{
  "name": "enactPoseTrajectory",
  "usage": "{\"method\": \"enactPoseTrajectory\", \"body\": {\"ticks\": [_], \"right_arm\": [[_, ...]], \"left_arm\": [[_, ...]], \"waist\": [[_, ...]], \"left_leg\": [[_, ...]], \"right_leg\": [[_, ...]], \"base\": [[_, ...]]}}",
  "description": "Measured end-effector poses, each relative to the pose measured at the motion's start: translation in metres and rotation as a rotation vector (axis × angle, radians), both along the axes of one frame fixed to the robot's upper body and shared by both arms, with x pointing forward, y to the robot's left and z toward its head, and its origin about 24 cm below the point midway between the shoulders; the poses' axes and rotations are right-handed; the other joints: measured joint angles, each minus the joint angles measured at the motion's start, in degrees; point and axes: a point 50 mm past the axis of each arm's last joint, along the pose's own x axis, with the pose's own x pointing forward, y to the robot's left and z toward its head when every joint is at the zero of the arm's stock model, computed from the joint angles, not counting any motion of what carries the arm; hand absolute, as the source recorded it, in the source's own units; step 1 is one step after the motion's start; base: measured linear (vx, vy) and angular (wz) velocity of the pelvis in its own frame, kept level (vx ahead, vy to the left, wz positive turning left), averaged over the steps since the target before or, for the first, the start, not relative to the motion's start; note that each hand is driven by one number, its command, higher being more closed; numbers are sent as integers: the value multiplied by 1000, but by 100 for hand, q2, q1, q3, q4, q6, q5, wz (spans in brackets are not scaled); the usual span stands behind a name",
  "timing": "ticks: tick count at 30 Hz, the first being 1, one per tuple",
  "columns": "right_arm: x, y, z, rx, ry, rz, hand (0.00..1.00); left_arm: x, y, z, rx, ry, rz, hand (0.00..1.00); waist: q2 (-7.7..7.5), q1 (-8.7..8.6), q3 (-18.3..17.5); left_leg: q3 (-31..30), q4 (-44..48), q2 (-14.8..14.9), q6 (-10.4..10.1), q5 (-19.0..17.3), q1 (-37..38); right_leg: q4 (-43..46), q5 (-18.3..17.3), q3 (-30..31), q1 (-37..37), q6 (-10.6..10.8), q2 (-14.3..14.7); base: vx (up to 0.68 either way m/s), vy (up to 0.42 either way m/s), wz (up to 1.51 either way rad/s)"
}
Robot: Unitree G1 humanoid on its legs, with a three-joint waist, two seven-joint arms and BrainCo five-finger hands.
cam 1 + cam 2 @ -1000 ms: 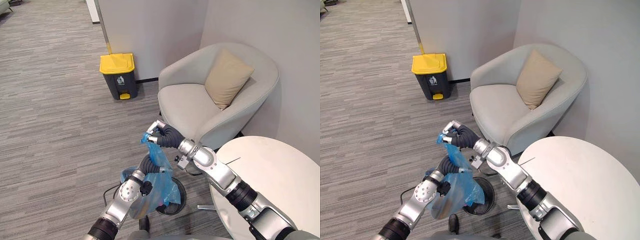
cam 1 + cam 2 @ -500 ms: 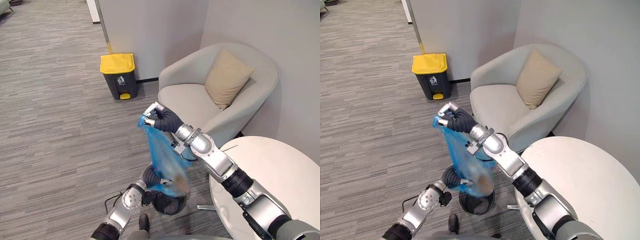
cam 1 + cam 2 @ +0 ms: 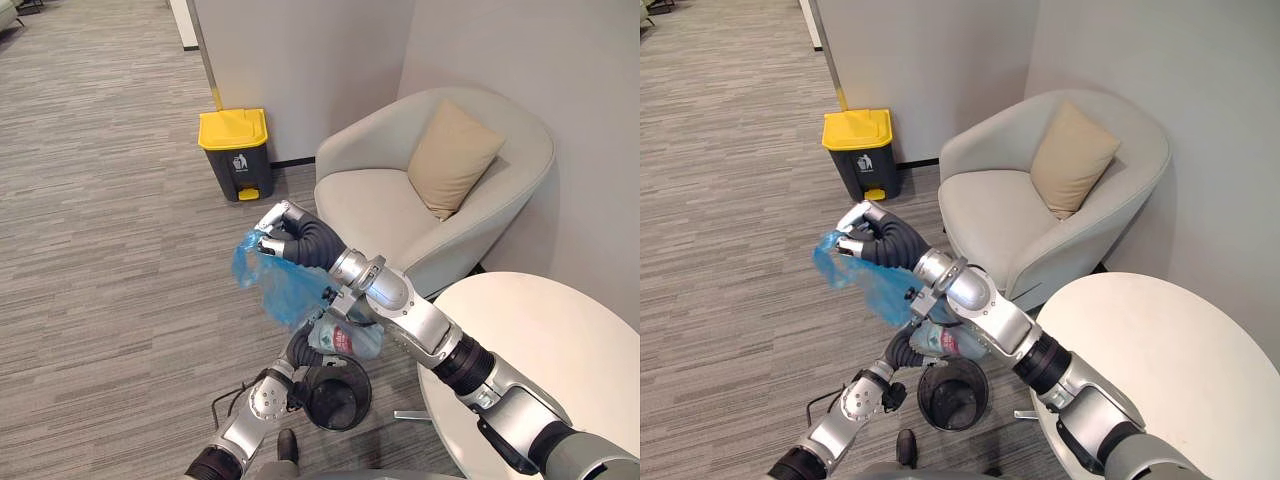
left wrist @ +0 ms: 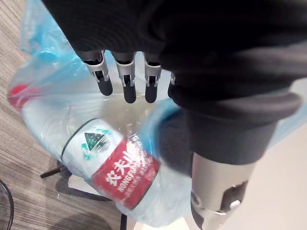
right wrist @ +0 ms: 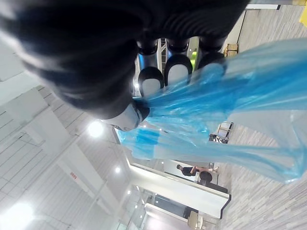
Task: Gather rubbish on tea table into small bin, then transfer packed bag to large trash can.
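Note:
A blue plastic bag (image 3: 285, 285) hangs in the air, its gathered top pinched in my right hand (image 3: 275, 233), which is shut on it. The bag's full lower end (image 3: 345, 337) sags above the small black bin (image 3: 338, 396). Through the plastic I see a clear bottle with a red label (image 4: 98, 160). My left hand (image 4: 125, 79) is beneath the sagging end with fingers straight, close to the plastic and gripping nothing. The large grey trash can with a yellow lid (image 3: 233, 150) stands shut by the wall, farther off to the left.
A grey armchair (image 3: 400, 210) with a beige cushion (image 3: 455, 155) stands just behind the bag. The round white tea table (image 3: 545, 340) is at the lower right. Grey carpet (image 3: 100, 250) stretches between me and the trash can.
My right hand has pulled the bag up out of the small bin and swung its top to the left. My left hand dropped below the bag.

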Motion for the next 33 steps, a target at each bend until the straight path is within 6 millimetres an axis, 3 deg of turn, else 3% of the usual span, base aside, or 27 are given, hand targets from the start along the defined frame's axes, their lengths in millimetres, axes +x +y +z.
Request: {"method": "enactPoseTrajectory", "body": {"ticks": [12,22,29,32,33], "right_arm": [[2,-1,-5,-17,8,-10,100],[10,-7,-33,-105,60,-87,100],[16,-13,-57,-170,107,-163,100],[27,-25,-61,-183,128,-228,100],[28,-26,-62,-185,136,-240,100]], "left_arm": [[2,1,-4,-9,23,77,0],[-10,6,-23,15,114,80,0],[-16,-4,-26,11,135,36,0],[-22,5,-46,-112,340,68,0],[-20,6,-49,-61,334,70,0]], "waist": [[3,-7,2],[2,-2,1],[2,5,2],[0,6,2],[2,-2,3]], "left_leg": [[-3,0,0,23,17,0],[-81,-1,-8,25,18,-6],[-125,-1,-12,13,10,-18],[-153,-1,-15,19,14,-14],[-153,-1,-13,9,7,-14]], "right_leg": [[2,0,2,0,0,5],[-2,-5,-75,36,3,-7],[0,-15,-118,49,17,-29],[0,-23,-147,64,28,-32],[-1,-23,-148,63,28,-31]], "base": [[0,0,0],[0,0,3],[2,2,3],[9,4,4],[0,0,0]]}}
